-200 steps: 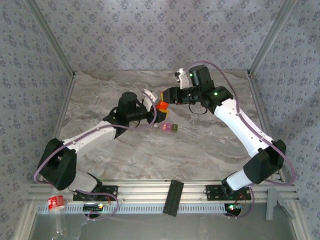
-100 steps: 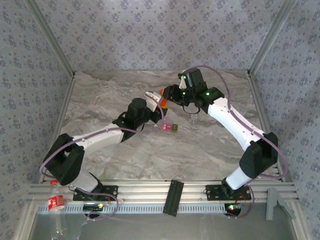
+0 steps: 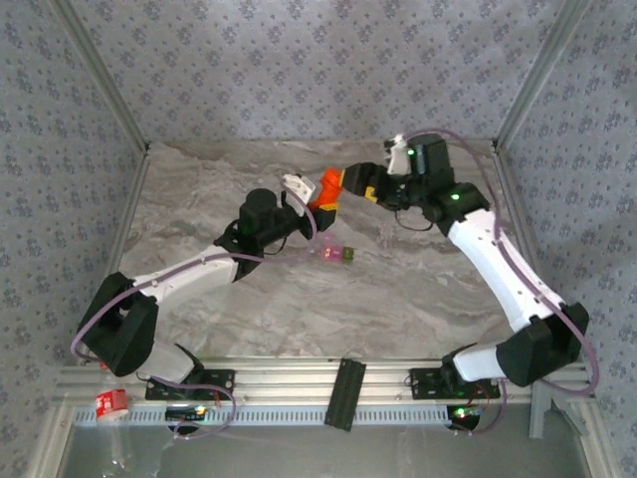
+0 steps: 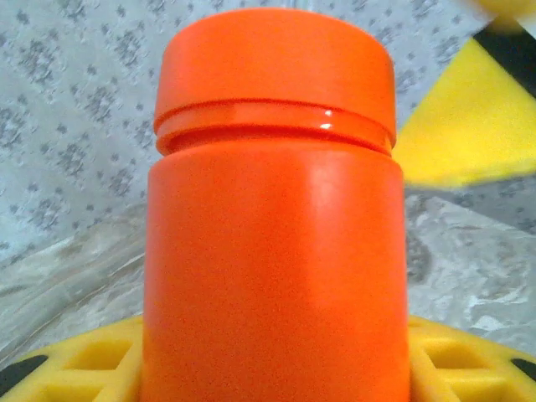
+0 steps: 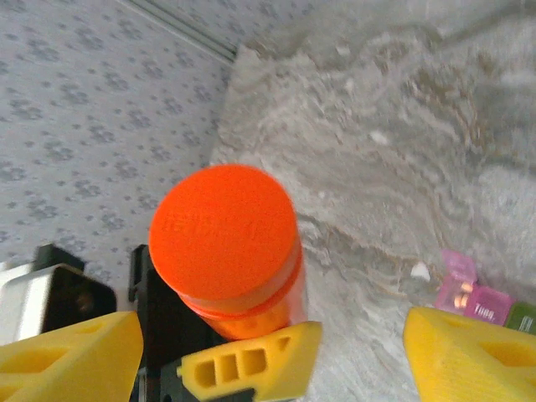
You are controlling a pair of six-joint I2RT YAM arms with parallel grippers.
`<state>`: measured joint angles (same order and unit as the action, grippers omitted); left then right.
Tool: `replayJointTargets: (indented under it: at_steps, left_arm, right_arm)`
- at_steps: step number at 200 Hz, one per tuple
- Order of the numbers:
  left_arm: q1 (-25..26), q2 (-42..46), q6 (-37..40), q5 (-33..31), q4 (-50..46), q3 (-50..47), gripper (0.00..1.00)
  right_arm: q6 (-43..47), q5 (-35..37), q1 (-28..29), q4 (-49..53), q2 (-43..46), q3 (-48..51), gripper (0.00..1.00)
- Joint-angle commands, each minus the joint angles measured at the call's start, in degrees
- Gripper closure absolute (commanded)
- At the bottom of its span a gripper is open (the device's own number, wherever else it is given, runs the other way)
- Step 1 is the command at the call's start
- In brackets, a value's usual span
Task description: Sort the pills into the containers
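My left gripper is shut on an orange bottle, held above the far middle of the table. The bottle stands upright between the yellow fingers, its cap on. My right gripper hangs open just right of the cap, apart from it. From the right wrist, the cap lies ahead of my open right gripper. The containers, a pink and olive pair, sit on the table nearer than the bottle. A small white bit, maybe a pill, lies beside the containers.
Patterned walls close in the marbled table at the back and both sides. A metal rail with a black plate runs along the near edge. A clear bottle with a red label lies below the rail at the left.
The right gripper has opened, let go of the bottle's cap and drawn back to the right. The left arm has shifted the bottle slightly toward the back.
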<state>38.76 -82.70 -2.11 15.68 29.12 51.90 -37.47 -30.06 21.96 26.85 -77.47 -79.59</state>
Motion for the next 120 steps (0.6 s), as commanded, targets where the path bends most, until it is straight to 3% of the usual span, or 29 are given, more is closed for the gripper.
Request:
replayJointTargets:
  at_steps: [1,26,54,120]
  left_arm:
    - [-2.24,2.91,-2.48,15.02,0.58,1.41,1.00]
    - [-3.94,2.06,-4.94,24.94,-2.40,3.82,1.00]
    - [-4.56,0.73,-6.64,31.90,-4.74,6.04,1.00]
    - [-4.56,0.52,-6.99,33.71,-5.81,7.00,1.00]
  right_arm:
    - [9.63,-8.06,-1.54,-0.88,1.97,-1.28,0.15]
    - [17.07,-12.79,-1.38,2.13,1.33,-5.12,0.15]
    - [21.75,-13.40,-0.51,7.32,-1.34,-9.95,0.15]
    - [24.95,-9.97,2.07,12.79,-4.29,-11.52,0.17]
